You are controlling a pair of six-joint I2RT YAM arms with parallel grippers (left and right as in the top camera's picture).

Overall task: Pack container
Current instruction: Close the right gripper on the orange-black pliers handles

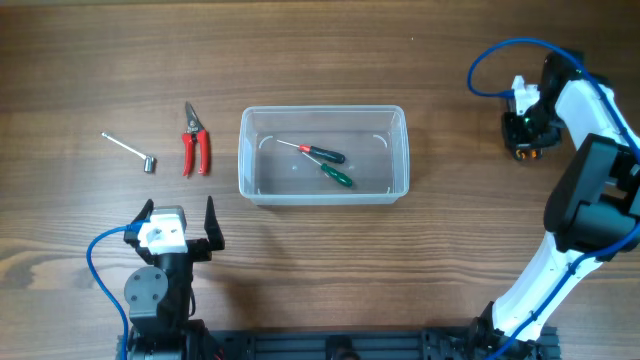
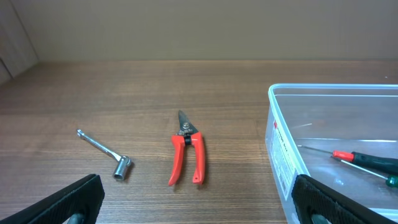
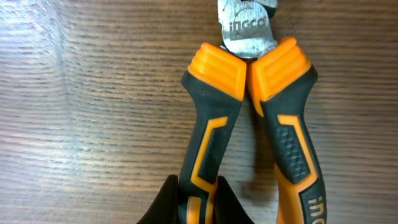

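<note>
The container (image 1: 323, 110) sat at the middle of the bench (image 1: 420, 60), a clear tub with its long side running left to right. Inside it lay two screwdrivers, and that was all: the red-and-black screwdriver (image 1: 318, 153) lay toward the centre, and the green screwdriver (image 1: 336, 176) lay just beside it, nearer the front wall, their shafts angled toward each other.

To the tub's left, out on the bare wood, the red pruning shears (image 1: 195, 150) lay closed with the blades pointing away from the robot. Further left was the small L-shaped socket wrench (image 1: 132, 150), apart from the shears.

The left gripper (image 1: 178, 210) hovered near the front edge of the bench with its jaws spread wide and nothing between them. From its wrist camera, shears, wrench and the tub's corner were all visible ahead.

Over on the far right, well away from the tub, the right gripper (image 3: 198, 202) was down on the orange-and-black pliers (image 3: 249, 93). Its fingers were clenched on the left handle, and the pliers lay flat on the wood. The other handle lay outside the grasp.
</note>
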